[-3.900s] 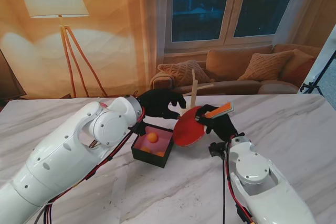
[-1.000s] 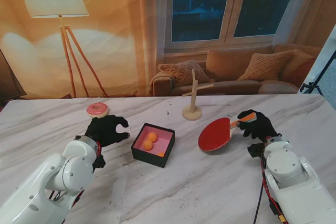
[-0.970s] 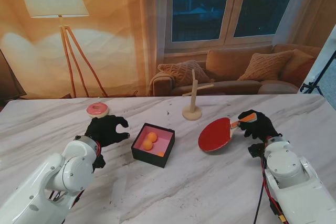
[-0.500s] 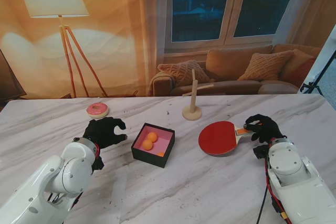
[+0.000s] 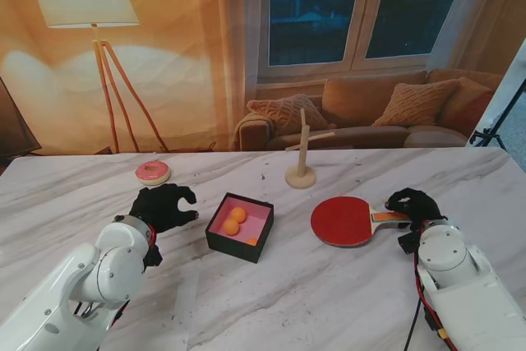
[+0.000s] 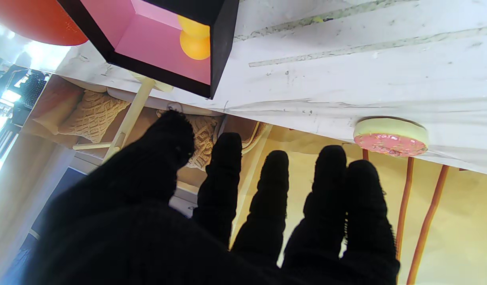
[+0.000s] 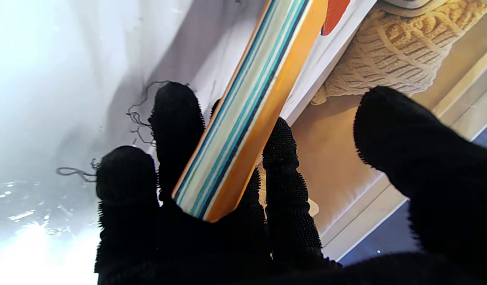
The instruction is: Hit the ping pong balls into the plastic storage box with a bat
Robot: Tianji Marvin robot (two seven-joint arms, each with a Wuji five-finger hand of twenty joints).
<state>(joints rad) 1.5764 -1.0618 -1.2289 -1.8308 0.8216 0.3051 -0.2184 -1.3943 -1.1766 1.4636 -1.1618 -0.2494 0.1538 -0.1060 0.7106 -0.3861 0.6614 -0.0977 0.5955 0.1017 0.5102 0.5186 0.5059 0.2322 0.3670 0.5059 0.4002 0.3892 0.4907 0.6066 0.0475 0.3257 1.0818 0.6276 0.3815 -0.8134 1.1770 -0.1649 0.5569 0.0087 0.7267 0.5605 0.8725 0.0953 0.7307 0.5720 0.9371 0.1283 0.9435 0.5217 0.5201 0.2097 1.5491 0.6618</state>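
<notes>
The right hand (image 5: pixel 413 205) has its fingers (image 7: pixel 176 118) loose around the bat (image 5: pixel 345 221) handle; whether they still grip is unclear. The bat lies flat toward the worktop's (image 5: pixel 329 302) right edge. The left hand (image 5: pixel 162 205) is spread, empty. Ping pong balls (image 5: pixel 235 219) sit in the storage box (image 5: pixel 239 227) mid-worktop, one half hidden by its wall.

floor lamp (image 5: pixel 92 6) | window (image 5: pixel 362 7) dark | sofa (image 5: pixel 374 117), knit cushions | warm wall

Stand camera high, looking down the table (image 5: pixel 312 302), wrist cameras close along fingers (image 6: pixel 223 178), sharing tabletop
</notes>
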